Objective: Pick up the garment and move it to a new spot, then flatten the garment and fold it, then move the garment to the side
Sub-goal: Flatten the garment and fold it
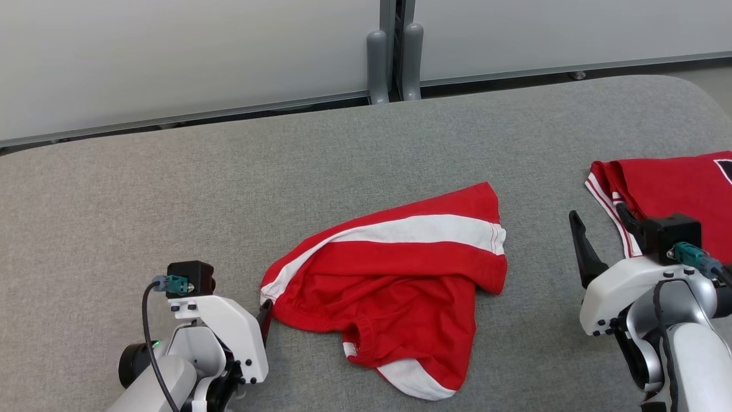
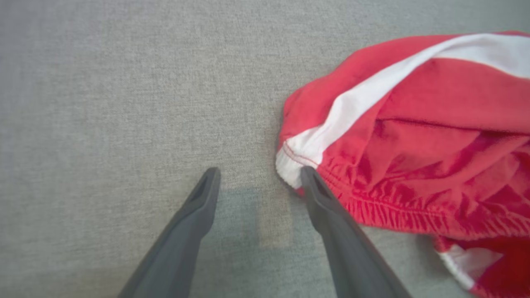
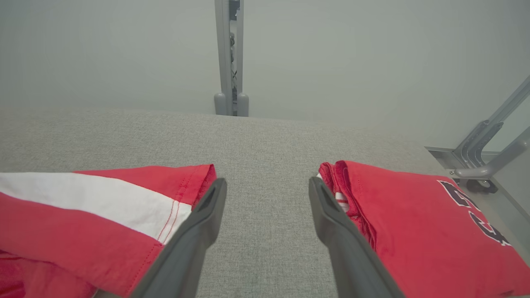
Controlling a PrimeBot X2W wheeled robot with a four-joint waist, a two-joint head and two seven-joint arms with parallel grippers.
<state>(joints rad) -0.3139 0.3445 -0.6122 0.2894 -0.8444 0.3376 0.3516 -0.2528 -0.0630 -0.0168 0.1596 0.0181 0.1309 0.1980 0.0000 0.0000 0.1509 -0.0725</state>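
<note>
Left tool [image 2: 261, 173], released, sits at the left waistband corner of the crumpled shorts [image 1: 394, 274] (ready to pinch, seemingly); right tool [image 3: 267, 183] hangs released.

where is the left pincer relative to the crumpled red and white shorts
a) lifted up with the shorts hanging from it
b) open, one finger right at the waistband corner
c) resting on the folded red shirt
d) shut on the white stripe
B: in the left wrist view the left pincer stands open, one finger tip at the white waistband corner of the shorts, with just the grey surface between the fingers.
</note>
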